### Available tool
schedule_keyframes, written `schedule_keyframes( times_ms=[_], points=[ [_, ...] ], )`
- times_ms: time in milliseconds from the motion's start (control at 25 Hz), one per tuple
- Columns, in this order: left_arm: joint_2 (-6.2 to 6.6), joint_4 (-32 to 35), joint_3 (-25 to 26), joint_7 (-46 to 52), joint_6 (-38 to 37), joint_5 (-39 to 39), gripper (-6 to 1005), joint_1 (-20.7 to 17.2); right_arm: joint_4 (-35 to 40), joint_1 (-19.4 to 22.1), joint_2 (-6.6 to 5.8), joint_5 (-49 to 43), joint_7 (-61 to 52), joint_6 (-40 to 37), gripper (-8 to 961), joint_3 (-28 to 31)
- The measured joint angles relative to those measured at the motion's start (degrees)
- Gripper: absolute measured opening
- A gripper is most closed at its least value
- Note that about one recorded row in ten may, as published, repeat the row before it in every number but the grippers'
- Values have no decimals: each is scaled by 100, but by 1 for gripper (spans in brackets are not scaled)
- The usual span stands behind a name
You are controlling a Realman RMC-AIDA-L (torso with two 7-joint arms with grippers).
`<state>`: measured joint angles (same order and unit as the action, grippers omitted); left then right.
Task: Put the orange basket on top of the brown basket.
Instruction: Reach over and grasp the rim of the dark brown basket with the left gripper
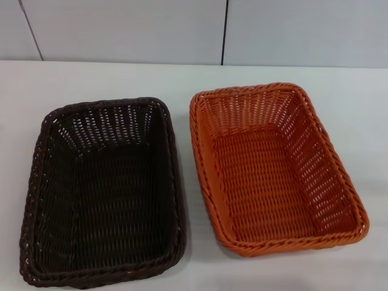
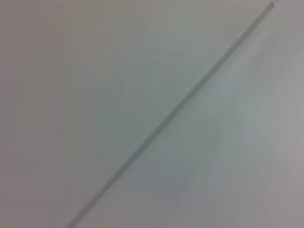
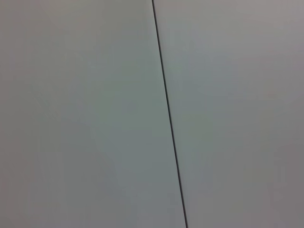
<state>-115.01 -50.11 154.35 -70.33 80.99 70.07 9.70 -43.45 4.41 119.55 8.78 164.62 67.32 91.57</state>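
Observation:
The orange basket (image 1: 273, 170) sits on the white table at the right in the head view, empty, its long side running away from me. Beside it on the left, with a narrow gap between them, stands the brown basket (image 1: 103, 194), also empty and of about the same size. Neither gripper nor any arm shows in the head view. Both wrist views show only a plain pale panel crossed by a thin dark seam.
The white table (image 1: 351, 97) reaches to a pale panelled wall (image 1: 121, 30) at the back. The brown basket's near rim lies close to the view's bottom edge.

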Motion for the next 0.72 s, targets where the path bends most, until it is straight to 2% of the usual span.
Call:
schedule_keyframes(
  times_ms=[240, 280, 440, 600, 640, 720],
  points=[
    [-132, -1109, -100, 742, 312, 835, 811, -69, 21, -110, -2, 0, 0, 2, 793, -6],
    [-132, -1109, -100, 742, 312, 835, 810, -69, 26, -135, -2, 0, 0, 2, 793, -7],
    [-291, -1926, -119, 1074, 237, 1361, 810, -151, 32, -190, -2, 0, 0, -9, 794, -8],
    [-317, -2456, -322, 1303, 107, 1754, 810, -217, 38, -218, -10, 0, 0, -28, 793, -8],
    [-316, -3093, -670, 1635, -136, 2410, 810, -265, 39, -221, -11, 0, 0, -28, 792, -8],
    [-320, -3205, -730, 1683, -182, 2530, 810, -273, 39, -228, -10, 0, 0, -23, 792, -21]
  ],
)
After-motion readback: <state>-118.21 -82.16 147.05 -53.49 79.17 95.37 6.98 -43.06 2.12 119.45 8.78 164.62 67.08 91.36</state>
